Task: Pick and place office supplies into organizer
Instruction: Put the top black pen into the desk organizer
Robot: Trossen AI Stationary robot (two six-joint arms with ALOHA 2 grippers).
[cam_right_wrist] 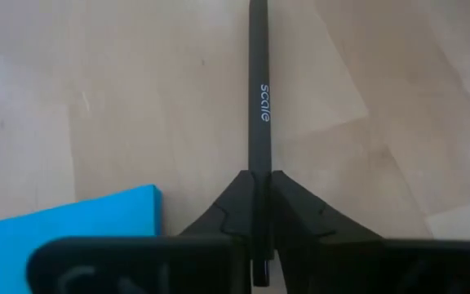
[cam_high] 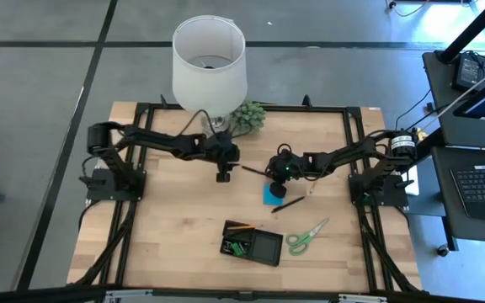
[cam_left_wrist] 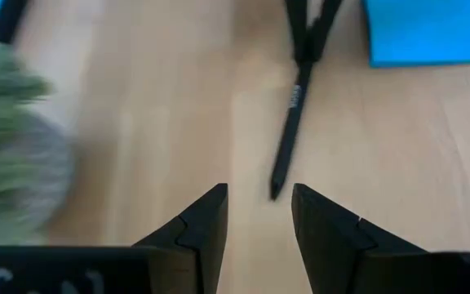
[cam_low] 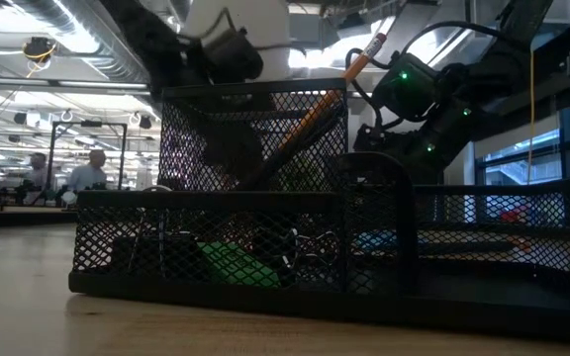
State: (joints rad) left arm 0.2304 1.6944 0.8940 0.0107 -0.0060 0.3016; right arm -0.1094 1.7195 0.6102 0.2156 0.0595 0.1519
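While your right gripper [cam_right_wrist: 259, 204] clamps a black pen [cam_right_wrist: 257, 98], your left gripper [cam_left_wrist: 259, 214] hangs with its fingers apart.
You'll find that pen lying on the table [cam_high: 175, 227] just beside the blue sticky-note pad [cam_high: 274, 194]; the organizer [cam_high: 263, 250] sits nearer the front edge, scissors [cam_high: 306, 236] beside it.

Open-plan office — ceiling ducts [cam_low: 57, 44], desks, seated people [cam_low: 92, 170] (far back)
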